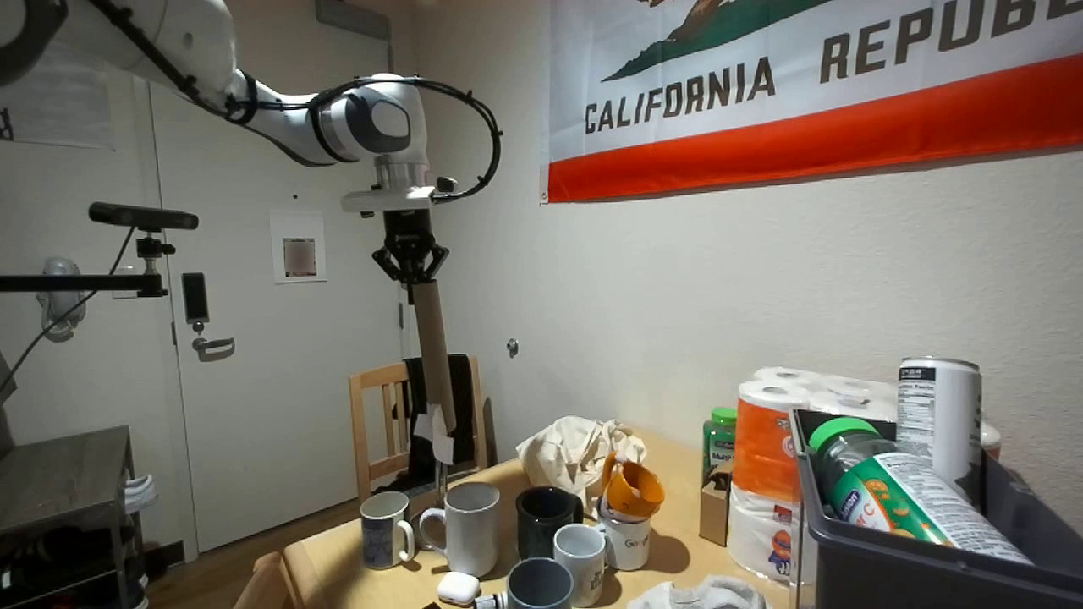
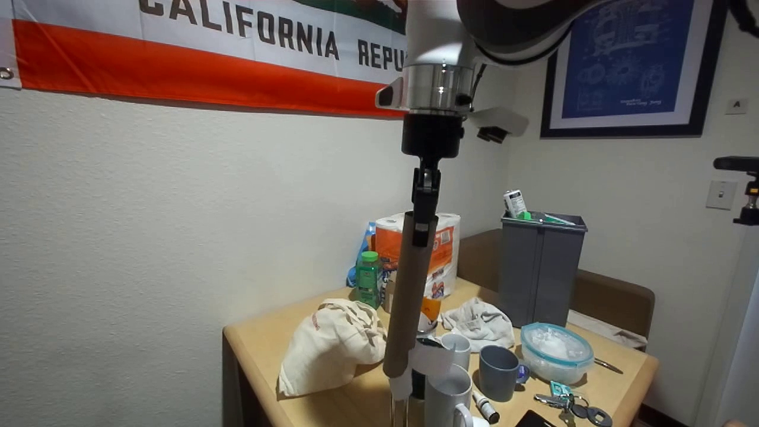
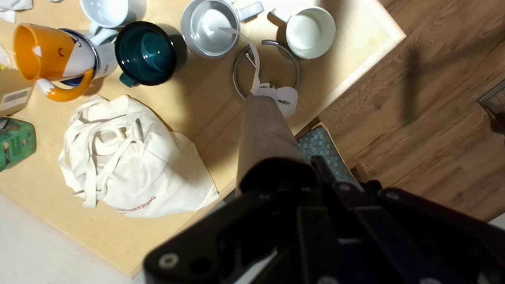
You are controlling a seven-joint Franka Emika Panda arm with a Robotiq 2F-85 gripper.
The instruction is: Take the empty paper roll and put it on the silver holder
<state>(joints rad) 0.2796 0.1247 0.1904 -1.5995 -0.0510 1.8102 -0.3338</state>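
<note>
The empty paper roll, a long brown cardboard tube (image 1: pixel 435 355), hangs almost upright, slightly tilted, from my gripper (image 1: pixel 420 286). It also shows in an exterior view (image 2: pixel 409 284) and the wrist view (image 3: pixel 266 130). My gripper (image 2: pixel 422 228) is shut on the wall at its top end, one finger apparently inside. Torn white paper (image 2: pixel 430 359) hangs from the lower end. The silver holder (image 3: pixel 296 65) shows its ring base on the table in the wrist view, below the roll. Its thin rods (image 2: pixel 399 413) show under the paper; I cannot tell whether any enters the roll.
Several mugs stand close to the holder, including a tall white one (image 1: pixel 472 529) and a dark one (image 1: pixel 546 520). A cloth bag (image 2: pixel 332 347) lies at the table's wall side. A grey bin (image 2: pixel 539 270) and paper-roll packet (image 1: pixel 766 457) stand farther along. A chair (image 1: pixel 376 423) is at the table's end.
</note>
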